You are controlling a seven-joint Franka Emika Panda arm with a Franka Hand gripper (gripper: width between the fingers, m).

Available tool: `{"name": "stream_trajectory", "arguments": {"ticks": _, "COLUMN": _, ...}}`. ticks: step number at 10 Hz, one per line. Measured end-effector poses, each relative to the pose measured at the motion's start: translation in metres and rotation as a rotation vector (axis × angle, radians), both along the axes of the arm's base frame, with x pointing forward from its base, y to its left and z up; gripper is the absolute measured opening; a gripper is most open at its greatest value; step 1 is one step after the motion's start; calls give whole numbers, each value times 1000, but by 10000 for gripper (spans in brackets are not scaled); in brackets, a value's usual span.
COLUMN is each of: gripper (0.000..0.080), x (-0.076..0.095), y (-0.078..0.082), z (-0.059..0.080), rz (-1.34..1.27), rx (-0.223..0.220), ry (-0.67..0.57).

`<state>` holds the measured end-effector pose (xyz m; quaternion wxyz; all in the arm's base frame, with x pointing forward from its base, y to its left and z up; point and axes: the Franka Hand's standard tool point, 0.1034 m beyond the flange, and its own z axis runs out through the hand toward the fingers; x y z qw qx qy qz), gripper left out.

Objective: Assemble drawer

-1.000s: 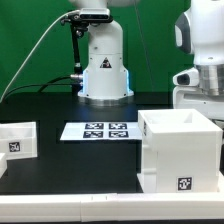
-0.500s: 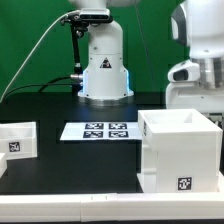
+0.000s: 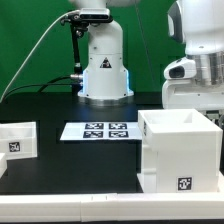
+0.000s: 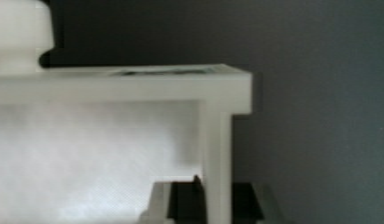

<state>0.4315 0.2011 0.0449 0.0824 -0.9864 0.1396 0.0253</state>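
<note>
Wrist [image 3: 196,68] vertical, end effector [image 4: 210,204] fingers [image 4: 175,204] nearly shut

Blurred white drawer fills much of the frame; its thin edge stands between the dark fingers [image 4: 175,204], black table [image 4: 331,130] beside.

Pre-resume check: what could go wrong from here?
1. The claw is closed on one thin wall of a white drawer; a grip there could tilt or skid it.
2. The other drawer sits at the exterior view's far left, beside the marker board; dragging the held drawer over might snag the board.
</note>
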Motion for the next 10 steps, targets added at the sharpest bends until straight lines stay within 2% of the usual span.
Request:
{"name": "stream_trajectory", "arguments": {"ticks": 3, "gripper": 34, "x": 9, "y": -63, "z": 30, "rz": 283, "rx": 12, "ry": -70}}
{"name": "stream_trajectory", "arguments": {"ticks": 4, "gripper": 34, "x": 12, "y": -73, "z": 33, "rz": 305, "rx": 0, "ry": -105}}
{"name": "stream_trajectory", "arguments": {"ticks": 8, "gripper": 34, "x": 8, "y": -76, "z": 30, "rz": 290, "rx": -8, "ry": -105}}
{"name": "stream_trajectory", "arguments": {"ticks": 9, "gripper": 34, "x": 1, "y": -88, "z": 24, "rz": 483, "rx": -46, "ry": -136}}
{"name": "stream_trajectory", "arguments": {"ticks": 10, "gripper": 34, "x": -3, "y": -108, "z": 23, "rz": 660, "rx": -51, "ry": -131}}
